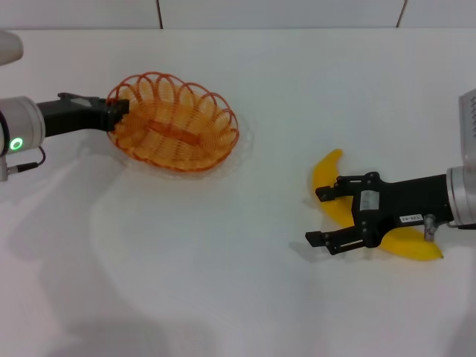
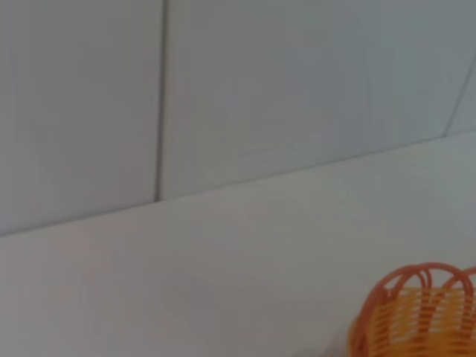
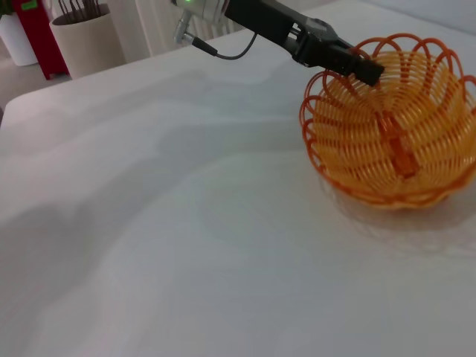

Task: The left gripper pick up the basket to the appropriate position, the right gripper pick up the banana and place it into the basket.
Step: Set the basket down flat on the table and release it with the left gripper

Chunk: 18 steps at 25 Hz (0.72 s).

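Table [image 1: 223, 297]: broad, smooth, matte white surface, meeting a pale panelled wall at the far edge. Basket [image 1: 175, 123]: shallow oval bowl of translucent orange wire, ribbed in close parallel strands with a looped, scalloped rim and a flat orange strip along its floor; it sits on the table at the robot's left and far side, well apart from the banana, and holds nothing. Banana [image 1: 331, 178]: smooth, glossy, bright yellow crescent with pointed ends, lying on the table at the robot's right and near side, its middle hidden under the right gripper. Right gripper [image 1: 321, 216]: black two-fingered claw with small white labels, on a bulky white arm; it sits directly above the banana with its fingers spread apart, one over the fruit, the other off to its near side; contact with the fruit cannot be made out. Left gripper [image 1: 117, 113]: black claw on a black arm with a white-grey wrist and green light, reaching in from the left; its fingers are pinched together on the basket's rim at the left end, seen also from the right wrist view [image 3: 361, 67]. A beige planter [image 3: 85, 37] stands beyond the table.
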Motion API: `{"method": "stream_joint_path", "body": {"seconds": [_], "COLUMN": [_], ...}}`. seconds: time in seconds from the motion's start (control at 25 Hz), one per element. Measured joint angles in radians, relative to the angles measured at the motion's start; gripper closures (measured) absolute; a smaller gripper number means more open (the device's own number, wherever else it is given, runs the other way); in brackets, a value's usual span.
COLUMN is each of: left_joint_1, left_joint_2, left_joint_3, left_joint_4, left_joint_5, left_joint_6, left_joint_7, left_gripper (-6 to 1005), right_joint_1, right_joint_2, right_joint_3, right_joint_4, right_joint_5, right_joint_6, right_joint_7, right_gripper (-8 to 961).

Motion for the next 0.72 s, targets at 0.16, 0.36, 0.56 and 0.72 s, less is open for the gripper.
{"method": "stream_joint_path", "body": {"seconds": [0.16, 0.36, 0.56, 0.72], "left_joint_1": [0.006, 0.008, 0.010, 0.011], "left_joint_2": [0.000, 0.000, -0.001, -0.002], "left_joint_3": [0.000, -0.001, -0.001, 0.000], "left_joint_4": [-0.025, -0.039, -0.060, -0.070], "left_joint_5": [-0.016, -0.019, -0.019, -0.021], "left_joint_6": [-0.023, -0.025, -0.026, -0.027], "left_joint_7": [0.013, 0.021, 0.021, 0.021], "left_gripper": [914, 914, 914, 913], "right_joint_1": [0.001, 0.014, 0.021, 0.021], "right_joint_2": [0.001, 0.001, 0.002, 0.002], "right_joint_3": [-0.014, -0.015, -0.015, -0.015], "right_joint_4": [0.002, 0.019, 0.024, 0.024], "right_joint_5": [0.000, 0.000, 0.000, 0.000], "right_joint_6": [0.009, 0.009, 0.009, 0.009], "right_joint_7": [0.000, 0.000, 0.000, 0.000], "right_gripper": [89, 90, 90, 91]}}
